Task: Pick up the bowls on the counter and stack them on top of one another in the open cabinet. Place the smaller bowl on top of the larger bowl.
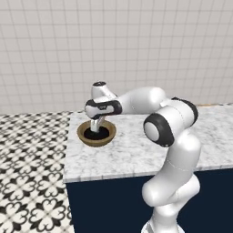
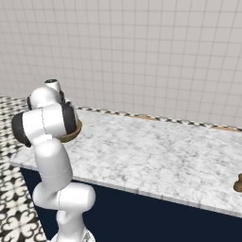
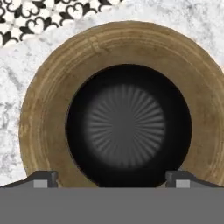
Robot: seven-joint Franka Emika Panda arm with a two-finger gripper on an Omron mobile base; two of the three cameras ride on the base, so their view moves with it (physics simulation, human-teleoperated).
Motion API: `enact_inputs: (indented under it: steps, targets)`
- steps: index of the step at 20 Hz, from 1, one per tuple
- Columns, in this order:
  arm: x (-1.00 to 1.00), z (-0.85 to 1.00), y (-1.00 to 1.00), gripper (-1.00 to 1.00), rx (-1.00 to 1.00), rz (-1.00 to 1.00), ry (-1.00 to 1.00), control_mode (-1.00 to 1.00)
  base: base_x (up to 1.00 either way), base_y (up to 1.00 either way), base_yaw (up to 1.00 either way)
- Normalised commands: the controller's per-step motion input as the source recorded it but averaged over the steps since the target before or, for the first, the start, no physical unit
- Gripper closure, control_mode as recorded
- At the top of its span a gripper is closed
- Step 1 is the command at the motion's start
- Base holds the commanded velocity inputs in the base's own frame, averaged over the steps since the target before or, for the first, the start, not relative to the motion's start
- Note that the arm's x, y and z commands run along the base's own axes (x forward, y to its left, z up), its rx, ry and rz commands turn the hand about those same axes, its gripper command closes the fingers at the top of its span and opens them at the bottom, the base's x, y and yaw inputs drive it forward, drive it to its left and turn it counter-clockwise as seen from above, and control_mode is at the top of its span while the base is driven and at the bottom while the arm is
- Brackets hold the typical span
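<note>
The pincer [image 3: 112,177] hangs straight over the two bowls with its jaws spread wide, nothing between them; in the hand view its two tips [image 3: 41,178] stand at either side of the black bowl [image 3: 127,127], just outside its rim. The black bowl sits nested inside the wooden bowl [image 3: 48,109], directly beneath the pincer, and the pair rests on the counter [image 1: 136,150] near its left end, about midway between the front and far edges.

Judging by this, the bowls are stacked the right way, small in large, but on the counter and not in the cabinet, so the step in hand looks like a pick: either the black bowl alone or the pair. The next move calls for a short descent and then a closing on a rim. With the tips straddling the black bowl, they would have to come down into the narrow ring between the black rim and the wooden wall, or shift to pinch one side of a rim instead. A glossy bowl may slip under a light pinch.

Beyond the bowls, past the counter's edge, lies the patterned floor [image 1: 27,159], and a tiled wall [image 1: 113,41] rises behind. Far off to the pincer's right, a small brown object [image 2: 238,183] stands on the counter, well apart. Nothing stands close around the bowls to block the descent.
</note>
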Motion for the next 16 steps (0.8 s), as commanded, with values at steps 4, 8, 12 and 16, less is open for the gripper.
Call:
enact_inputs:
  steps: [4, 8, 12, 16]
  targets:
    - [-0.02, 0.00, -0.74, -1.00, 0.06, -0.71, 0.00, -1.00, 0.00, 0.00, 0.00]
    - [0.22, -0.19, -0.22, -1.00, 0.01, -0.63, 0.00, -1.00, 0.00, 0.00, 0.00]
    - [0.21, -0.24, -0.01, -1.00, 0.07, -0.58, 0.00, -1.00, 0.00, 0.00, 0.00]
    - [-0.21, -0.05, -0.20, -1.00, 0.20, -0.55, 0.00, -1.00, 0.00, 0.00, 0.00]
